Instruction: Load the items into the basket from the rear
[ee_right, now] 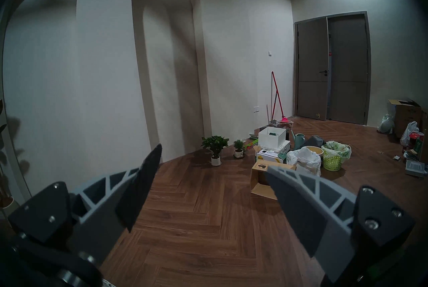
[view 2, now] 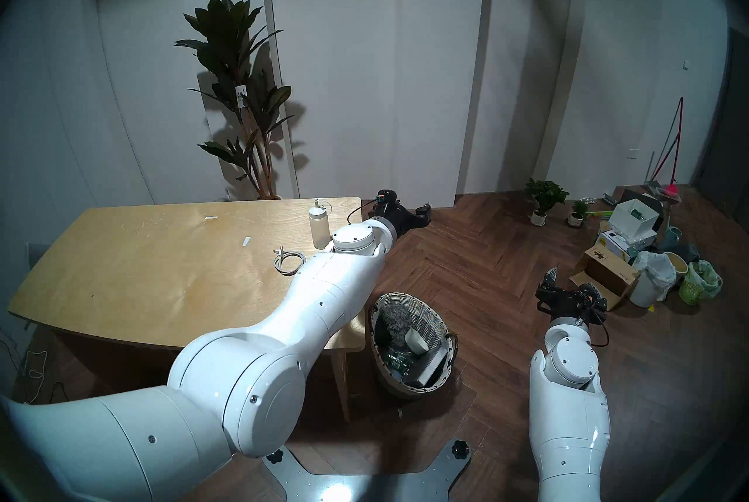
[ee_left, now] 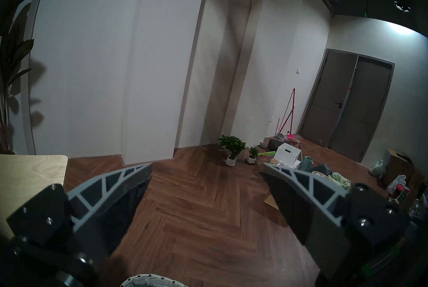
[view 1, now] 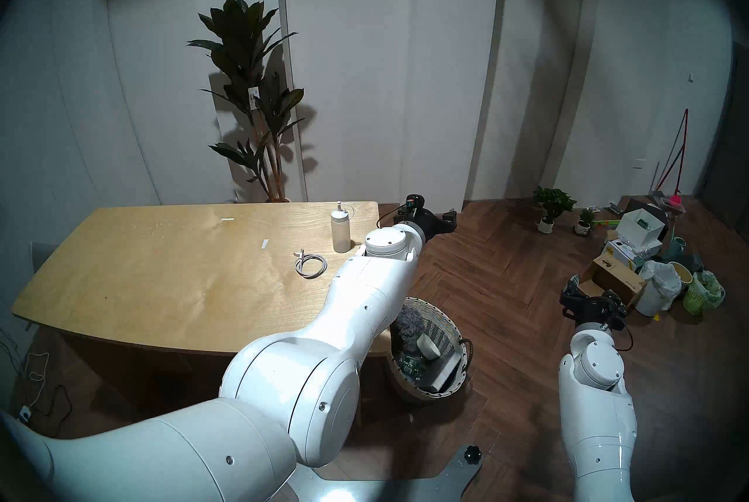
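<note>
While the left gripper (ee_left: pixel 207 169) hangs level past the right edge of the wooden table (view 1: pixel 162 270), its two fingers (ee_left: pixel 129 177) stand spread wide with only herringbone floor between them. To the left of those fingers and behind them, on the tabletop, a small coiled white cable (view 1: pixel 310 265) lies flat, and just to its right a translucent white squeeze bottle (view 1: pixel 340 229) stands upright with its nozzle tip up, apart from the cable. Below the fingers sits the round woven wicker basket (view 1: pixel 437 321) on the floor against the table's right end; the left wrist view catches only a strip of its pale rim (ee_left: pixel 150 280) at the bottom edge. Inside the basket lie a grey fuzzy lump, a pale cup, a white box, and a clear water bottle with green label (view 1: pixel 410 363), low at the basket's near side. Further right, the right gripper (ee_right: pixel 213 164) hovers over open floor, its fingers (ee_right: pixel 298 189) also spread and gripping nothing. Beyond its fingertips stand a cardboard box (ee_right: pixel 261 177), a white plastic bag (ee_right: pixel 303 159) and a lime-green mesh basket (ee_right: pixel 333 159).
</note>
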Robot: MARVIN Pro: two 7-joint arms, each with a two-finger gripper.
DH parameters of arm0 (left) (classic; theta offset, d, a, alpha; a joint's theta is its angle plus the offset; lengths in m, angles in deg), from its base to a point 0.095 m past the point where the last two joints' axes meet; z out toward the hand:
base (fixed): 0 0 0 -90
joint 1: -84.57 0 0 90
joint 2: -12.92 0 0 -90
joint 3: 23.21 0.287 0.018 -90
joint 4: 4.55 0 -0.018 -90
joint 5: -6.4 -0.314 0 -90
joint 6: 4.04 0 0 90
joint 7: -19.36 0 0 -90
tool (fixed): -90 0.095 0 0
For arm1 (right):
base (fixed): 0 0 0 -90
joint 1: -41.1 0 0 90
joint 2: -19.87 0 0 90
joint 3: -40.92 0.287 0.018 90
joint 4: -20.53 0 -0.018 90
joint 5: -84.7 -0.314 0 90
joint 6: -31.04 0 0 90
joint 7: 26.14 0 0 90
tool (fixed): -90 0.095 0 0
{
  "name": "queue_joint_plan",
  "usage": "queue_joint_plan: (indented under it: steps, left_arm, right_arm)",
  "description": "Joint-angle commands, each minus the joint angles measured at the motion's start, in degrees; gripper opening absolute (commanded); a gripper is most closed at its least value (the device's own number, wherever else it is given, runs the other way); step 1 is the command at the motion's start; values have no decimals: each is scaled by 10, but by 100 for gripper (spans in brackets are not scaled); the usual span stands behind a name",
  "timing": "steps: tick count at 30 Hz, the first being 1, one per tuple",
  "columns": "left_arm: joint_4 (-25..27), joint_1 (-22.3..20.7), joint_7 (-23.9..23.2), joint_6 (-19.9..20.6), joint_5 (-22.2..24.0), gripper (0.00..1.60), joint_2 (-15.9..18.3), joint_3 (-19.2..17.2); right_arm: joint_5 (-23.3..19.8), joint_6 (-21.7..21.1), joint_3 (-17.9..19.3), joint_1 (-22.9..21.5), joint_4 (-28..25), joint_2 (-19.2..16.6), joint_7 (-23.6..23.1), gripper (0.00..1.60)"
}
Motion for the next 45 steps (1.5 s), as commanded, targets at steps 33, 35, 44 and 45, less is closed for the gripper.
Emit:
queue_joint_plan:
  steps: [33, 35, 44, 45]
  left_arm:
    - [258, -16, 8, -71, -80, 160, 181, -42]
    - [268, -5, 12, -70, -82, 160, 192, -51]
    - [309, 53, 29, -64, -96, 160, 239, -88]
    - [314, 60, 31, -63, -99, 160, 244, -93]
  right_arm:
    - [77, -46, -272, -83, -60, 47, -86, 160]
    - [80, -48, -287, -90, -54, 56, -87, 160]
    - [91, -58, -346, -134, -11, 74, -85, 160]
    - [92, -60, -352, -141, -2, 76, -84, 160]
